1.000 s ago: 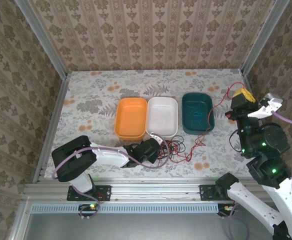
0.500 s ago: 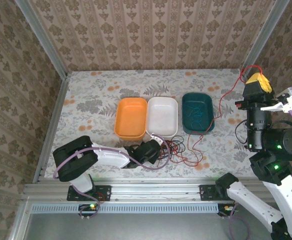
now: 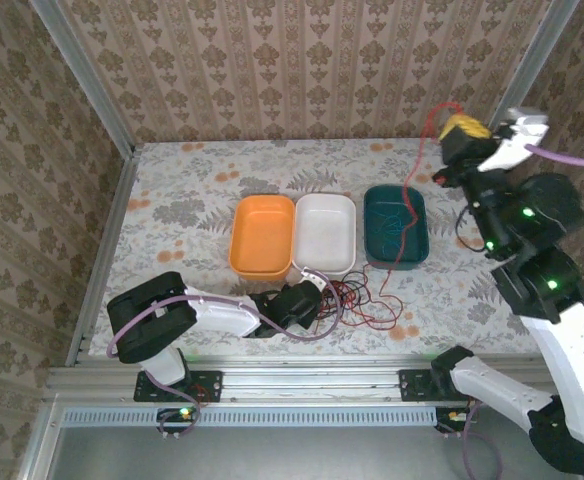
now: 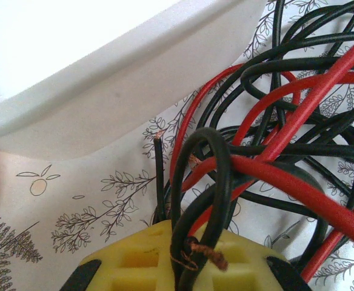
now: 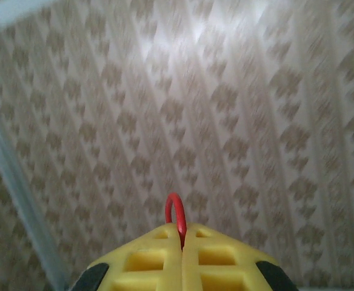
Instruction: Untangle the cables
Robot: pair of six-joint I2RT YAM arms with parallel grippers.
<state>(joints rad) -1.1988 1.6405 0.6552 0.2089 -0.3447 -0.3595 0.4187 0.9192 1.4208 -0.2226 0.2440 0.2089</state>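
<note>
Right gripper [image 5: 182,236] pinches red cable [image 5: 174,196], raised far right. Left gripper [image 4: 186,242] clamps black cable [image 4: 204,132] in tangle [image 3: 357,297]. Blue-green cable [image 3: 397,225] in teal tray [image 3: 367,225]; red, black not yet separated.

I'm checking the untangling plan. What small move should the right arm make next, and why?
Probably raise the right gripper a little, up and away from the tangle. Its pads are shut on the red cable, which runs from there down into the tangle. The left gripper pins a black cable at the table, so a gentle pull should draw the red one free.
</note>
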